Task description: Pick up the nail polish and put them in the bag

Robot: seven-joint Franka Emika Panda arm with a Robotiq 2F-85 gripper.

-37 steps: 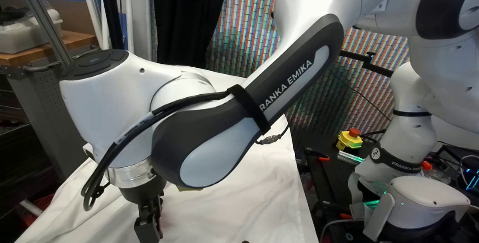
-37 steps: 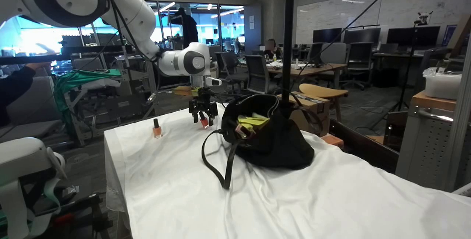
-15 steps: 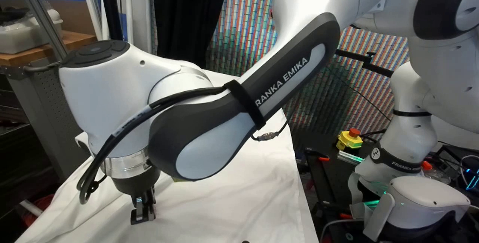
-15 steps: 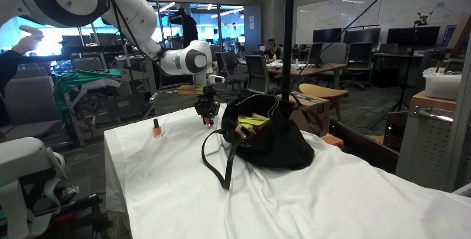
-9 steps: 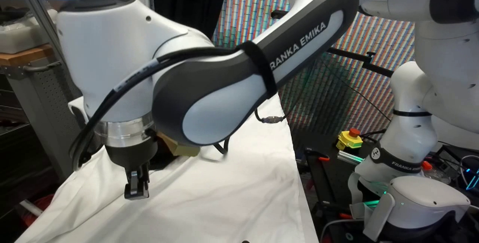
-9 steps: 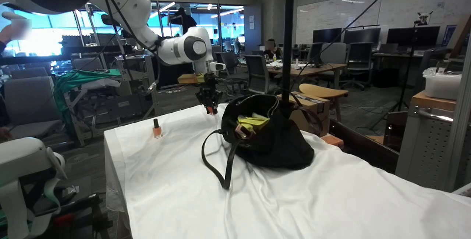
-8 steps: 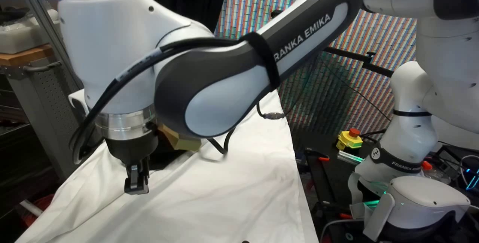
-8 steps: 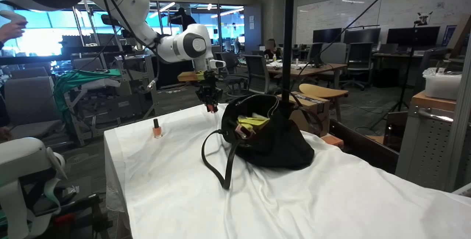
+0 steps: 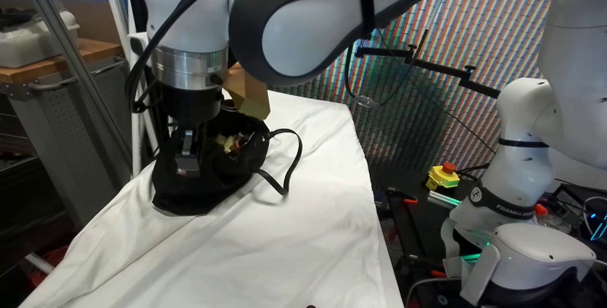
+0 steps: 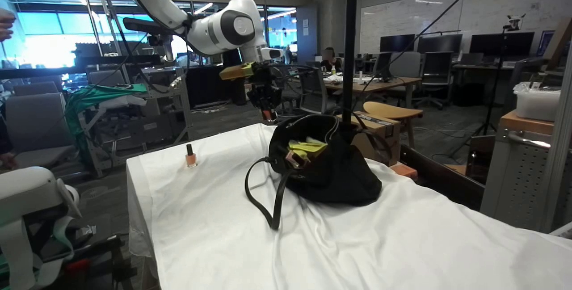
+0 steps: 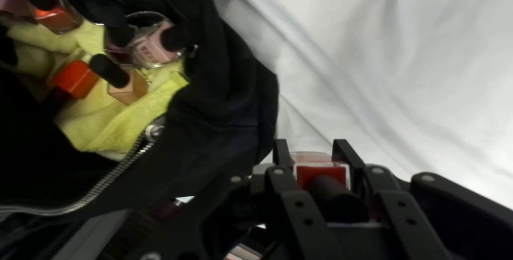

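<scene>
One red nail polish [image 11: 320,170] hangs pinched in the gripper [image 11: 312,152] near the black bag [image 10: 333,180] (I see an orange bottle [image 10: 191,159] upright on the cloth [image 10: 214,218]).

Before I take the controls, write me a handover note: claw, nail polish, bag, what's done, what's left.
Claw: shut on the red nail polish bottle, raised beside the black handbag, not over its opening.
Handbag: open on the white tablecloth, yellow cloth inside.
Done: several nail polish bottles lie in the handbag; part of its inside is hidden, so no firm count.
Left: release the red bottle into the handbag, then fetch the orange nail polish bottle standing upright on the tablecloth.
</scene>
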